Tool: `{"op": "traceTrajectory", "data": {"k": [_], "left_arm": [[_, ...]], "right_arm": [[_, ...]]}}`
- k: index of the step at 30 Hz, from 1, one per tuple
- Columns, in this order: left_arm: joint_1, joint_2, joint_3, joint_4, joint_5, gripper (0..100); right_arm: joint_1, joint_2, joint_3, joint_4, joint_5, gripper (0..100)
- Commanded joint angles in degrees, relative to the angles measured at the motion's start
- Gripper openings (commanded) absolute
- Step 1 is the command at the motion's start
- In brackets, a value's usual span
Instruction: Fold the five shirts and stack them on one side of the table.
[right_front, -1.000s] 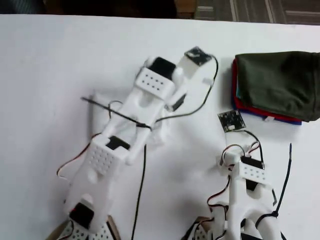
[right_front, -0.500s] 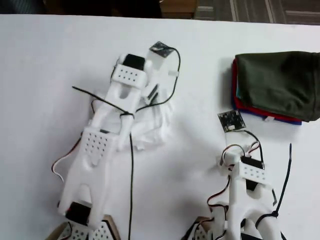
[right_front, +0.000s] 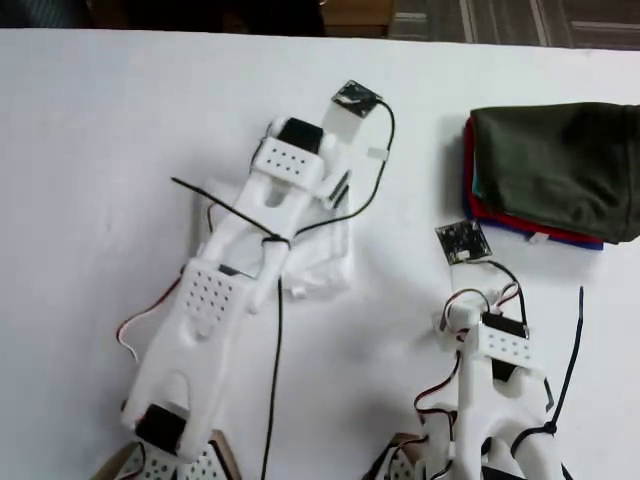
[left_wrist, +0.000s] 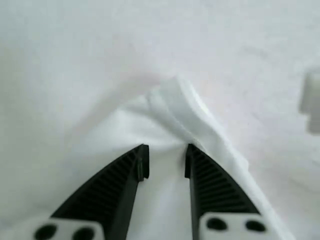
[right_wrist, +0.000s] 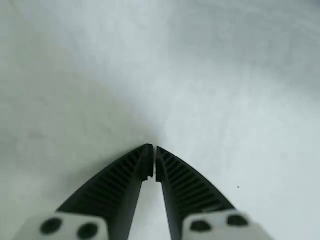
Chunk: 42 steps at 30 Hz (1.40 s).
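Observation:
A white shirt (right_front: 322, 252) lies crumpled on the white table (right_front: 100, 120), partly under my left arm. My left gripper (left_wrist: 165, 161) is open over a fold of the white shirt (left_wrist: 175, 107), its fingers apart; in the high view the gripper (right_front: 336, 190) sits at the shirt's far edge. At the right edge is a stack of folded shirts (right_front: 550, 165), dark green on top with red and blue beneath. My right gripper (right_wrist: 153, 162) is shut on nothing, low over bare table, and the right arm (right_front: 492, 345) stands near the front, short of the stack.
Black cables (right_front: 275, 370) trail from the left arm across the table in front of the shirt. The table's far edge (right_front: 200, 32) runs along the back. Bare tabletop stretches to the left and between the two arms.
The left arm swung left with the shirt, then back right and slightly nearer; the shirt shifted with it. The right arm and the stack stayed still.

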Motion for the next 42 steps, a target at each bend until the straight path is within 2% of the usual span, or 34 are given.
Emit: {"op": "traceTrajectory", "data": {"k": [1, 12, 17, 21, 25, 30, 37, 42], "left_arm": [[1.14, -4.57, -2.51, 2.37, 0.44, 15], [-2.11, -13.45, -2.42, 15.65, 0.09, 14], [-8.44, -14.42, -1.98, 16.88, -0.09, 14], [-14.95, -13.45, -1.71, 15.21, -4.92, 14], [-19.52, -10.29, -2.42, 13.10, -5.63, 14], [-21.54, -5.36, -2.42, 9.05, -5.19, 14], [-21.45, -1.49, -2.42, 5.89, -5.10, 14], [-21.54, -0.62, -2.42, 5.89, -5.10, 14]], "right_arm": [[0.40, -1.80, -0.18, -1.10, 0.18, 1.9], [0.48, -1.80, -0.18, -1.10, 0.18, 1.9], [0.40, -1.89, -0.18, -0.92, 0.09, 1.9], [-0.92, -1.98, -3.69, 0.92, 0.09, 1.9], [-9.45, -1.36, -15.82, 11.65, 0.00, 1.9], [-24.84, -1.36, -30.42, 21.23, -7.65, 1.9], [-42.42, 0.22, -31.30, 20.62, -11.87, 1.9], [-44.35, 10.86, -27.78, 11.30, -12.04, 1.9]]}}
